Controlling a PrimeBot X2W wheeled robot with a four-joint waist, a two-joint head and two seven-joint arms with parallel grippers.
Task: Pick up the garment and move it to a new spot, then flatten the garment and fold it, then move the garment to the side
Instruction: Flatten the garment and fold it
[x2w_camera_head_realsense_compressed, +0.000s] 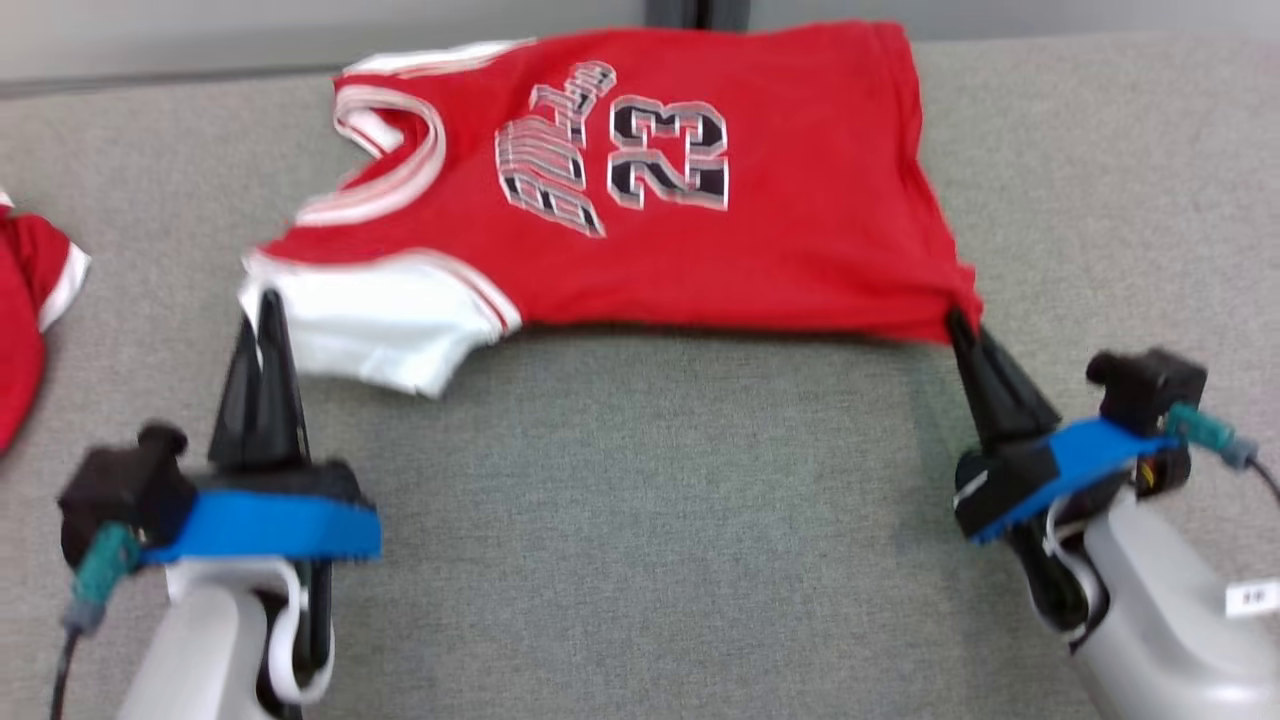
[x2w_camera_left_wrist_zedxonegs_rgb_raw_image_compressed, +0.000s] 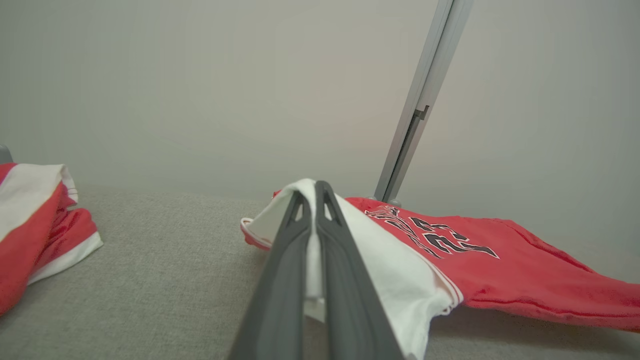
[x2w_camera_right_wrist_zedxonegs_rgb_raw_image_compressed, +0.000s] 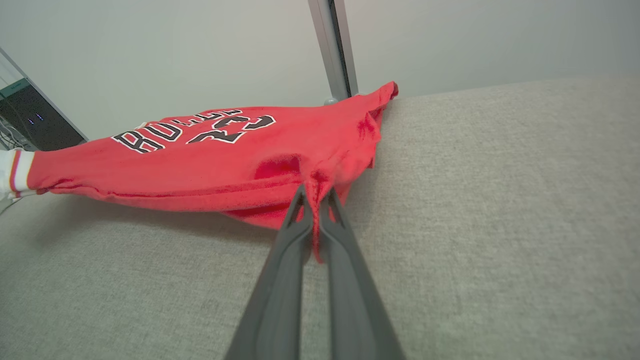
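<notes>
Both claws at the near edge of the red jersey (x2w_camera_head_realsense_compressed: 700, 230), a soft knit shirt with a white-trimmed neck, white sleeves and a black-and-white number 23 on the chest, lying face up across the far middle of the grey woven tabletop (x2w_camera_head_realsense_compressed: 650, 520). My left claw (x2w_camera_head_realsense_compressed: 266, 305) is pressed together on a fold of the white sleeve (x2w_camera_head_realsense_compressed: 380, 320); the left wrist view shows white cloth running between the two dark fingers. My right claw (x2w_camera_head_realsense_compressed: 962, 325) is closed on the red hem corner (x2w_camera_right_wrist_zedxonegs_rgb_raw_image_compressed: 314, 186), which bunches into a small tuft where the fingers meet. Between these two holds the near edge hangs taut and slightly raised, casting a band of shadow on the tabletop beneath it, while the far edge rests by the foot of the grey metal post (x2w_camera_left_wrist_zedxonegs_rgb_raw_image_compressed: 417, 115). A second red-and-white garment (x2w_camera_head_realsense_compressed: 25, 320) lies well apart at the left edge. Step in hand, as I judge it: the flattening, with the jersey spread by its two near corners and folding not yet begun. The next move calls for holding the stretch even between both claws while lowering the near edge onto the tabletop, then letting go; the sleeve, which droops crumpled below my left claw, will likely need smoothing before any fold.
</notes>
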